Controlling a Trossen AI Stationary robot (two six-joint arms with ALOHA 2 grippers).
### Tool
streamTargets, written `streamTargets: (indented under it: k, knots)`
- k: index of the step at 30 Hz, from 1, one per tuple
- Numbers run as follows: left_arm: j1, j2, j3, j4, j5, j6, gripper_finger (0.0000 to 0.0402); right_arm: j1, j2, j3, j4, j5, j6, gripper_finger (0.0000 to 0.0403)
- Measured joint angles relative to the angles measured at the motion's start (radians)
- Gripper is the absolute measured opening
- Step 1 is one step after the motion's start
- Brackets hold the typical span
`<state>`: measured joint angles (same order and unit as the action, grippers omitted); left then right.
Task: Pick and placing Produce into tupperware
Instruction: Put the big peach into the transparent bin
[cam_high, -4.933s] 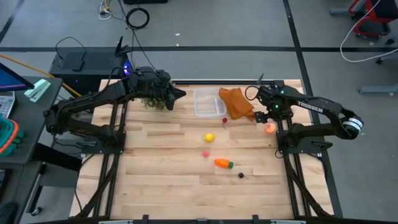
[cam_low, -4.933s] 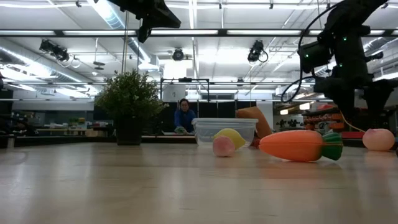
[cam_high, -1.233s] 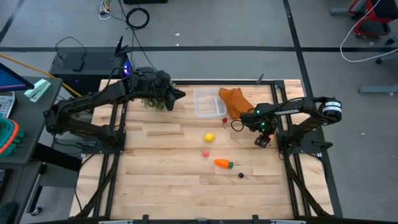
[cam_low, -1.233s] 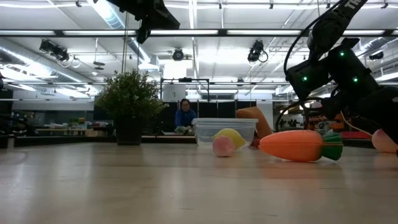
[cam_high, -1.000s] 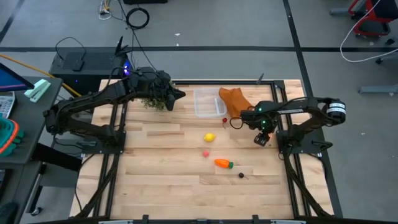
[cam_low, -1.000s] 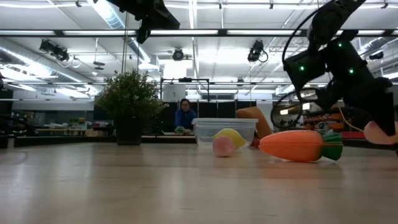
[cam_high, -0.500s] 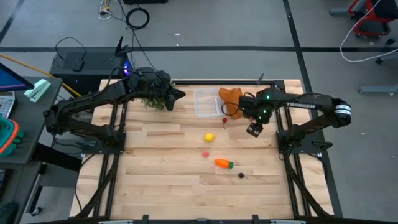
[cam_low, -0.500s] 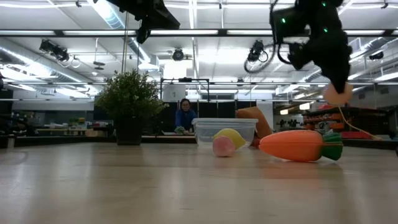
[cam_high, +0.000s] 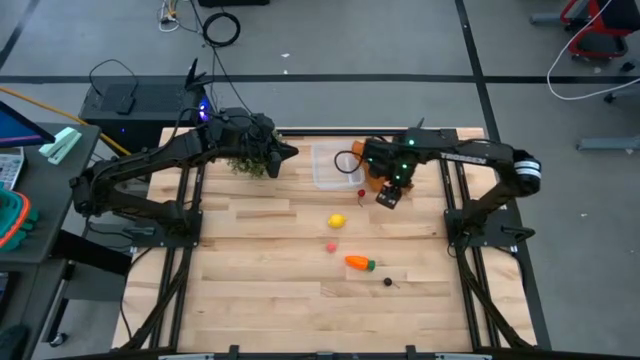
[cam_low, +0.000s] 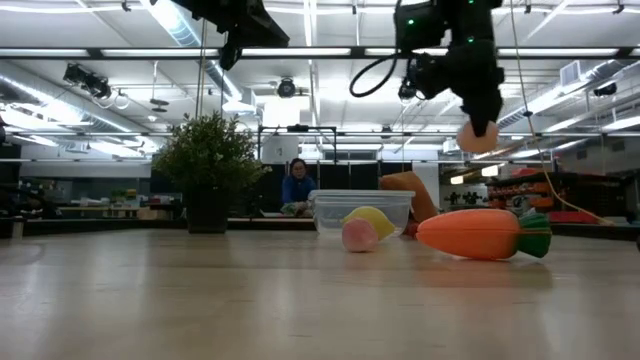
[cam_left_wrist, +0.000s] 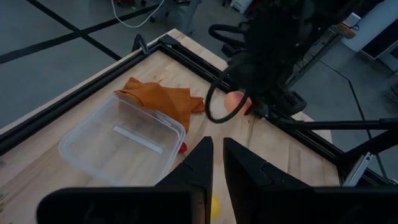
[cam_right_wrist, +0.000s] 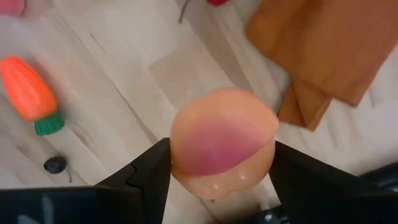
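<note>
A pink-red fruit (cam_right_wrist: 222, 142) is held pinched in the right gripper (cam_high: 388, 196), raised above the table beside the orange cloth (cam_high: 372, 158) and near the tupperware (cam_high: 335, 166). The left gripper (cam_high: 283, 152), fingers nearly together, is parked over the bushy plant (cam_high: 243, 163).

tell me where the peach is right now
The peach is off the table, gripped in the right tool, in the high view just right of the tupperware, beside the orange cloth.
</note>
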<state>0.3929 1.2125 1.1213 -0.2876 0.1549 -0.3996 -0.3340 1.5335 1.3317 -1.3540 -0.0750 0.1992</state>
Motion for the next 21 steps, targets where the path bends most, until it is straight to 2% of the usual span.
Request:
streamTargets:
  k: [21]
  knots:
    - [-0.049,0.0,0.0,-0.052,-0.023,0.026,0.0061,-0.145,0.319,0.4,0.106,0.001,-0.132,0.0211]
